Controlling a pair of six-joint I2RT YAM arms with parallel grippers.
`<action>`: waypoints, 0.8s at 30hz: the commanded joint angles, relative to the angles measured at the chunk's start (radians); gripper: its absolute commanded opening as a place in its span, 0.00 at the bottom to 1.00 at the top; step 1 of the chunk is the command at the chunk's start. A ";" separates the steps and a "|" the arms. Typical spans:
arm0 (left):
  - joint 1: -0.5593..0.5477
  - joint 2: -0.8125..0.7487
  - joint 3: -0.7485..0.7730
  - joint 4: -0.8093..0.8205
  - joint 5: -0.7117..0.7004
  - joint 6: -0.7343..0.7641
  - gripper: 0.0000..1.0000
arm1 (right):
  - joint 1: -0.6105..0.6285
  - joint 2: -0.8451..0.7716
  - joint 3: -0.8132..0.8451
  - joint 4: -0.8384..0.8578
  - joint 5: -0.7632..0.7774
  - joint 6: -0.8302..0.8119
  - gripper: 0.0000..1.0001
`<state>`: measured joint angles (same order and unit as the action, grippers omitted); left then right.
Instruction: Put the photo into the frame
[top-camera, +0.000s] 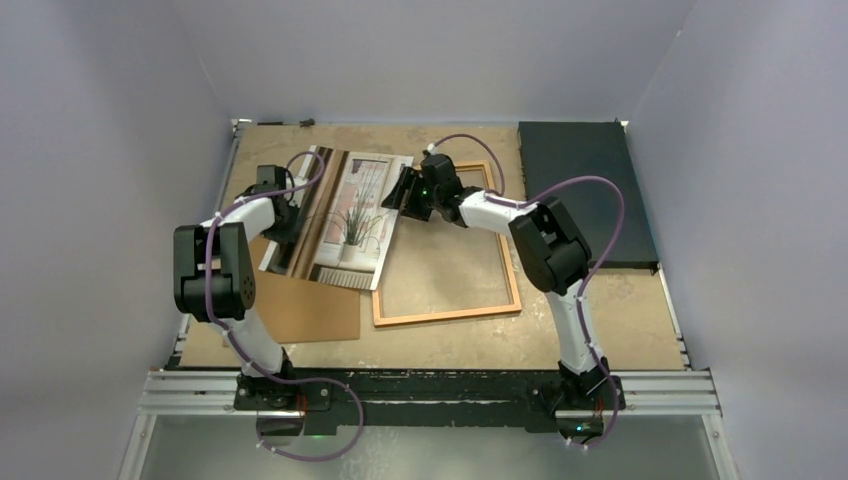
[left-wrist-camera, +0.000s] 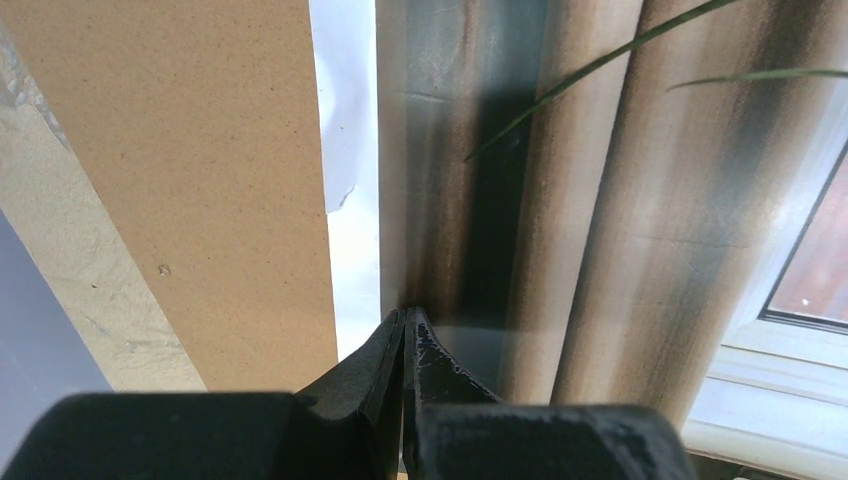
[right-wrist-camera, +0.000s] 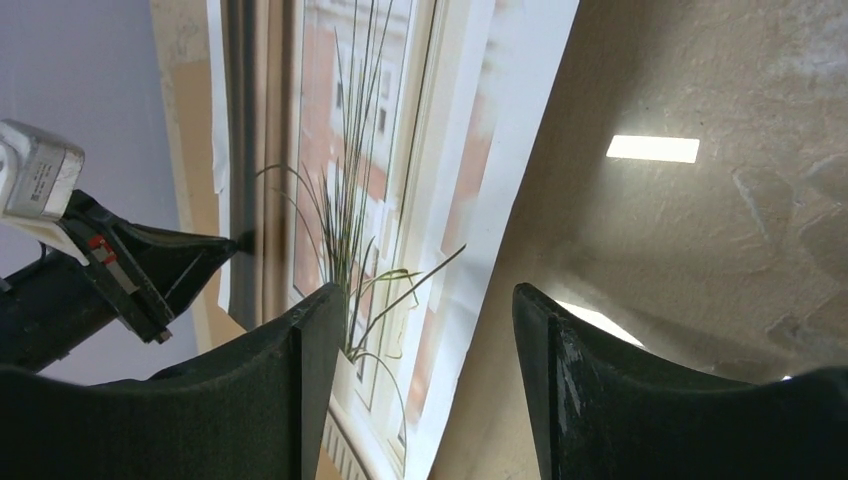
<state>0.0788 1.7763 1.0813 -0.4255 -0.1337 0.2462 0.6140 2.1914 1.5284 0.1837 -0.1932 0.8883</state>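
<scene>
Near, at seven o'clock, the brown board lies flat on the table, with the frame dead centre. The photo overlaps the frame's nine o'clock side. Left jaws are shut on top of the photo, just inside its white border, and right jaws are parted at its three o'clock edge.

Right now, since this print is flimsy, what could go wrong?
The left gripper is shut on top of the photo near what looks like a nick in its white border; dragging could tear it. The open right gripper straddles the opposite edge; closing skewed could crease it. The photo sits askew to the frame; corners may snag.
</scene>
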 joint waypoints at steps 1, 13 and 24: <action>0.006 -0.021 -0.015 -0.016 0.056 -0.017 0.00 | 0.000 0.010 0.058 0.003 -0.003 -0.012 0.63; 0.006 -0.048 0.012 -0.047 0.082 -0.020 0.00 | 0.000 0.043 0.117 0.021 -0.009 0.021 0.11; -0.064 -0.188 0.473 -0.367 0.301 -0.078 0.48 | 0.021 -0.081 0.135 0.033 -0.007 0.067 0.00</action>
<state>0.0727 1.6985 1.3930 -0.6601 0.0505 0.2157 0.6155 2.2272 1.6100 0.1856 -0.1997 0.9234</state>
